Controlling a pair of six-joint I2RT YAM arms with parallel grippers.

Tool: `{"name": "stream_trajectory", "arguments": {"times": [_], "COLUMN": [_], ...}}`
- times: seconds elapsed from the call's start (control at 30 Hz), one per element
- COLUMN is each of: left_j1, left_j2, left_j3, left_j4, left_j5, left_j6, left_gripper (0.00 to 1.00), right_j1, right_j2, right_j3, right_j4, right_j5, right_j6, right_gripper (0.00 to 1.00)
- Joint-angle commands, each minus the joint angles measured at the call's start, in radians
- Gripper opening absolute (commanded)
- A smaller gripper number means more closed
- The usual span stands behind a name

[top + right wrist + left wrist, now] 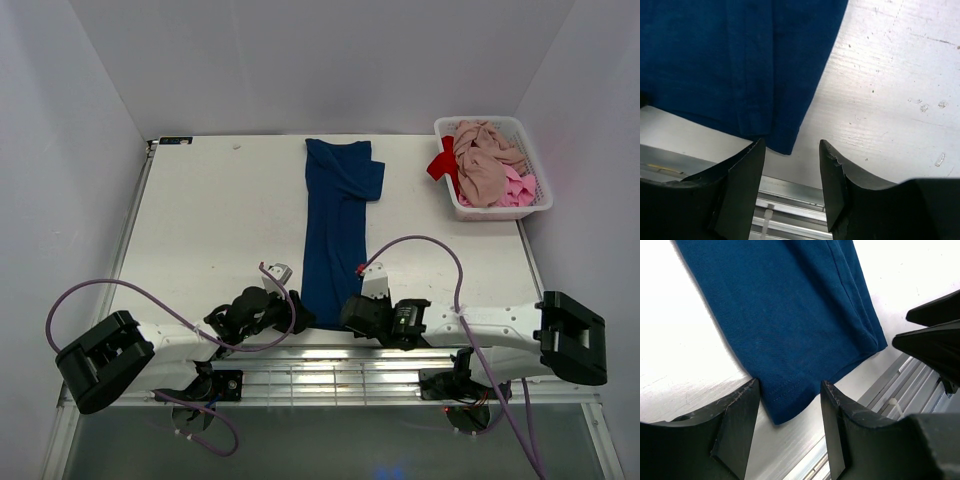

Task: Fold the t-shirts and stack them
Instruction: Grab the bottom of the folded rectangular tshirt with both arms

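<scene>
A navy blue t-shirt [335,235] lies folded into a long narrow strip down the middle of the white table [210,230], its hem at the near edge. My left gripper [298,320] is at the hem's left corner and my right gripper [347,315] at its right corner. In the left wrist view the left gripper [790,390] stands open, the navy hem corner [785,405] lying between its fingers [740,415]. The right gripper [791,147] is open too, with the other hem corner [782,140] just at its tips. Neither holds cloth.
A white slotted basket [497,212] at the far right holds a pink-beige tee [485,165], a bright pink one [520,188] and a red one [442,165]. A metal rail [330,375] runs along the near table edge. Grey walls enclose the table.
</scene>
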Motion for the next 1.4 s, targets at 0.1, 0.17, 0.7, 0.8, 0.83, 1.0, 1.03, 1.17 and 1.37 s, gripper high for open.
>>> {"name": "stream_trajectory", "arguments": {"times": [0.1,0.17,0.7,0.8,0.83,1.0,1.03,1.17,1.37], "left_j1": [-0.007,-0.007,-0.013,-0.013,-0.013,-0.014,-0.014,-0.014,-0.016], "left_j2": [0.000,0.003,-0.037,-0.039,-0.039,-0.013,-0.008,0.001,0.015], "left_j3": [-0.002,-0.002,-0.036,-0.040,-0.040,-0.031,-0.031,-0.032,-0.045], "left_j4": [-0.023,-0.023,-0.023,-0.023,-0.022,-0.022,-0.022,-0.023,-0.030], "left_j5": [-0.020,-0.021,-0.026,-0.026,-0.026,-0.026,-0.026,-0.066,-0.066], "left_j6": [0.002,0.002,-0.015,-0.015,-0.015,-0.015,-0.016,-0.025,-0.051], "left_gripper": [0.62,0.62,0.61,0.61,0.61,0.61,0.60,0.55,0.36], "right_j1": [0.004,0.004,-0.001,-0.008,-0.010,-0.016,-0.017,-0.017,-0.016], "right_j2": [-0.113,-0.112,-0.027,-0.029,-0.027,0.016,0.023,0.051,0.056], "right_j3": [-0.007,-0.016,-0.081,-0.116,-0.127,-0.124,-0.121,-0.119,-0.113], "right_j4": [0.080,0.089,0.177,0.220,0.229,0.260,0.261,0.287,0.271], "right_j5": [0.053,0.055,0.088,0.070,0.065,0.036,0.030,-0.008,-0.027], "right_j6": [0.011,0.011,0.069,0.072,0.069,0.057,0.055,0.045,0.041], "right_gripper": [0.55,0.56,0.58,0.58,0.58,0.58,0.55,0.47,0.19]}}
